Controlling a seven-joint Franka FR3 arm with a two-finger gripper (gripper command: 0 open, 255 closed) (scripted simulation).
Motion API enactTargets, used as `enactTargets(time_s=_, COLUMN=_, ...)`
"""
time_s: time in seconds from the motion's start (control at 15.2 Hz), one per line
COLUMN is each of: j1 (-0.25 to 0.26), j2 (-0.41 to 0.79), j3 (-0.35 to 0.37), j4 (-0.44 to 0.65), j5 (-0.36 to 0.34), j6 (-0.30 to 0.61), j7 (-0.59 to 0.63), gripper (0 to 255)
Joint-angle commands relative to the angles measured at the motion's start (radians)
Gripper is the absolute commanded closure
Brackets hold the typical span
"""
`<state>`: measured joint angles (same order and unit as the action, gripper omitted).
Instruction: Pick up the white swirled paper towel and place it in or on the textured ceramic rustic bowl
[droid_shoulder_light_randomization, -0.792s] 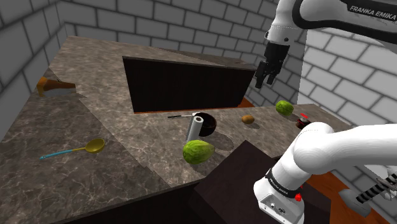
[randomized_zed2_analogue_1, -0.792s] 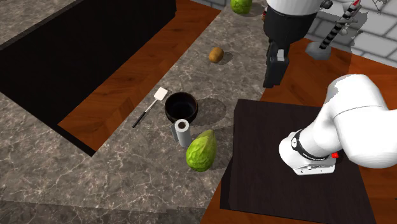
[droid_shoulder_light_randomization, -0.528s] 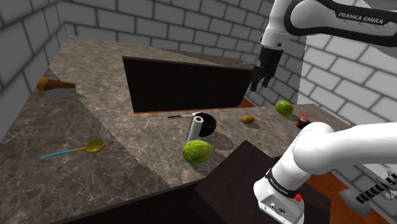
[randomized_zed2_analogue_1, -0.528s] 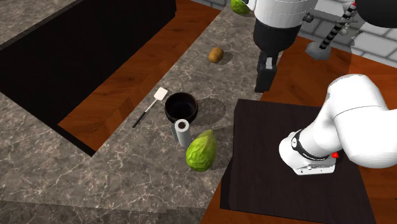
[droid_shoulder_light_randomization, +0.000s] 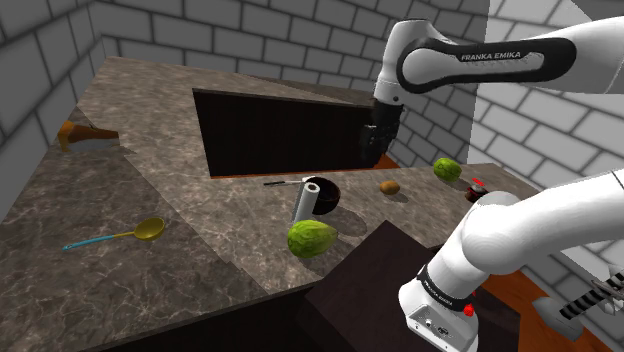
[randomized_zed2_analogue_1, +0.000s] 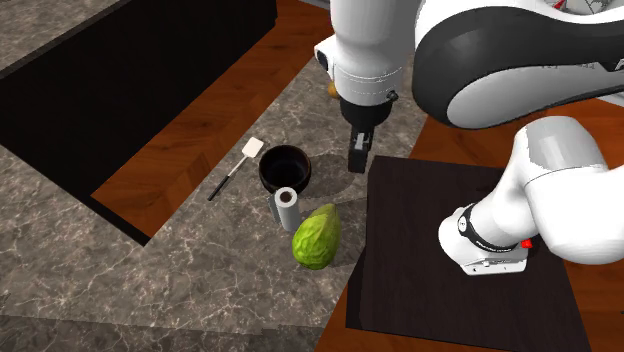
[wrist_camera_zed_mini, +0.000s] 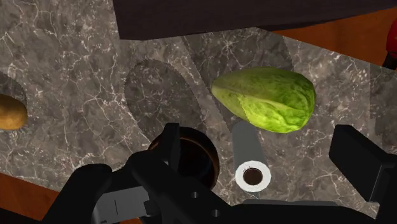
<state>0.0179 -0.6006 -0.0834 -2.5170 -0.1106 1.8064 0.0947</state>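
Nearest the stand (droid_shoulder_light_randomization: 372, 285) lay a green leafy vegetable (droid_shoulder_light_randomization: 311, 239) on the marbled bench (droid_shoulder_light_randomization: 200, 245). Just behind it, the white paper towel roll (droid_shoulder_light_randomization: 305, 201) stood upright beside the dark bowl (droid_shoulder_light_randomization: 329, 196). Farther back, the claw (droid_shoulder_light_randomization: 377, 150) hovered above the bench. The wrist view alone showed its fingers (wrist_camera_zed_mini: 356, 159) spread wide, clasping nothing, and the roll's hollow core.

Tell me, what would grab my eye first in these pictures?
The big white arm reaches low over the grey stone-patterned counter, its open black gripper hanging near a dark bowl. Next to the bowl a pale paper towel roll stands upright, with a bright green vegetable lying beside it.
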Motion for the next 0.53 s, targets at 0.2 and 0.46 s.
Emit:
enactTargets(time_s=0.2, j1=0.012, j2=0.161, j3=-0.004, j4=-0.022, j5=0.004, j6=0.189, j7=0.009, gripper=0)
enactTargets(time_s=0.46, j1=0.021, j2=0.312, j3=-0.006, j4=-0.005, j5=0.009, j6=0.326, j7=0.011, gripper=0)
